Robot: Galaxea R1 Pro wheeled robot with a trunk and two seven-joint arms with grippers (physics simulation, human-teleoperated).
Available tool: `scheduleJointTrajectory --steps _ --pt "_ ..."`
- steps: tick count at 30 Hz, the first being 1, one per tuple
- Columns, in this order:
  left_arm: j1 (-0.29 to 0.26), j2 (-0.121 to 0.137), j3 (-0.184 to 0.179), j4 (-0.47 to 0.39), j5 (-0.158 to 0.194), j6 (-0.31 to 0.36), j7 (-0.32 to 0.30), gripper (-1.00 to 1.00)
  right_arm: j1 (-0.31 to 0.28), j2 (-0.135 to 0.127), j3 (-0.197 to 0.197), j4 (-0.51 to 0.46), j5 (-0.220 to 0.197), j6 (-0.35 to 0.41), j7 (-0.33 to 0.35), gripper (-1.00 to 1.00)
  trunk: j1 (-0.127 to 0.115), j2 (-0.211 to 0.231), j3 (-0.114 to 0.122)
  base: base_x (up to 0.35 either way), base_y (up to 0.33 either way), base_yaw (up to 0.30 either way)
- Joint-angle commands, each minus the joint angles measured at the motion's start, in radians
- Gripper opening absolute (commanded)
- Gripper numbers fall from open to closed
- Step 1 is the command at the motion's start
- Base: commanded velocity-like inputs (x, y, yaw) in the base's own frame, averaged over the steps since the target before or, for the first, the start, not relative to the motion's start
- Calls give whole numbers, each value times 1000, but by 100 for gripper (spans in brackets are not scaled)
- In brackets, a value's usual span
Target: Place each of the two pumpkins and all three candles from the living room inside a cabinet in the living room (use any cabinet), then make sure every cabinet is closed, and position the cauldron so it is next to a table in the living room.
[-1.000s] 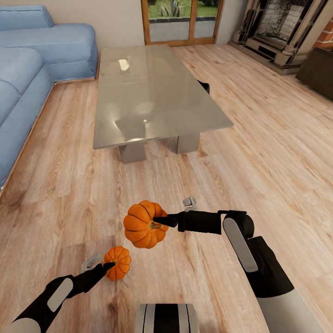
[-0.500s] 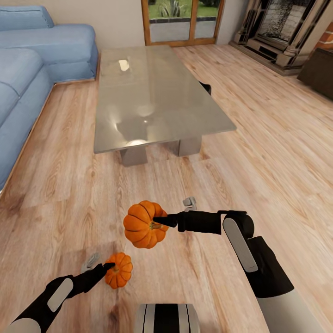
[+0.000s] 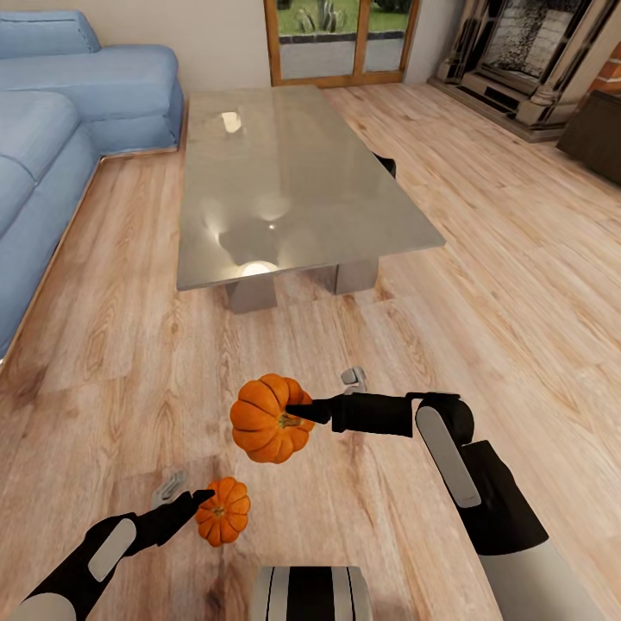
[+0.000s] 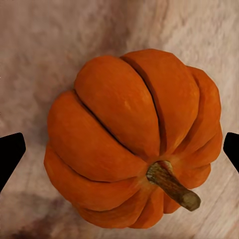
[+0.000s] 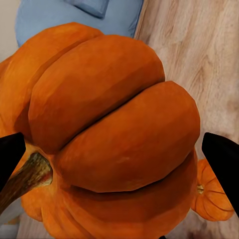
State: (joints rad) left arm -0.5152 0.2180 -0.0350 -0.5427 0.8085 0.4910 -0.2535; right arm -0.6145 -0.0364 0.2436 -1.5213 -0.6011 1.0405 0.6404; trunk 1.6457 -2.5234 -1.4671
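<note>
My right gripper is shut on a big orange pumpkin, held above the wooden floor; this pumpkin bulges between the fingers in the right wrist view. A smaller pumpkin lies on the floor just past my left gripper, which is open. In the left wrist view this pumpkin sits between the spread fingertips, stem up, touching neither. The glass-topped table stands ahead. A black object, perhaps the cauldron, peeks from behind its right edge. The candles are out of view.
A blue sofa runs along the left. A glass door is at the back and a fireplace at the back right. A dark-brown piece of furniture shows at the right edge. Open floor lies between me and the table.
The small pumpkin has dropped away from the left gripper's tips to the floor. The view has shifted slightly. The right gripper still holds its pumpkin in place.
</note>
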Motion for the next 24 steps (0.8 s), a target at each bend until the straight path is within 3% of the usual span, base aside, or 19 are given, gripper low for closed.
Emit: scheduleJointTrajectory --steps 1,9,14,24 --pt "0 1 -4 0 7 3 0 100 -1 0 0 0 3 3 5 -100 0 0 -1 0 0 0" --pt "0 1 -4 0 8 3 0 100 -1 0 0 -2 3 3 5 -100 2 -1 -20 0 0 0" --pt "2 7 -29 -8 -19 3 -10 100 0 -5 4 12 0 2 13 -100 2 -1 -20 0 0 0" --pt "1 0 -72 -7 -23 4 -33 100 7 -3 -1 33 1 1 46 -100 2 -1 -20 -80 0 0"
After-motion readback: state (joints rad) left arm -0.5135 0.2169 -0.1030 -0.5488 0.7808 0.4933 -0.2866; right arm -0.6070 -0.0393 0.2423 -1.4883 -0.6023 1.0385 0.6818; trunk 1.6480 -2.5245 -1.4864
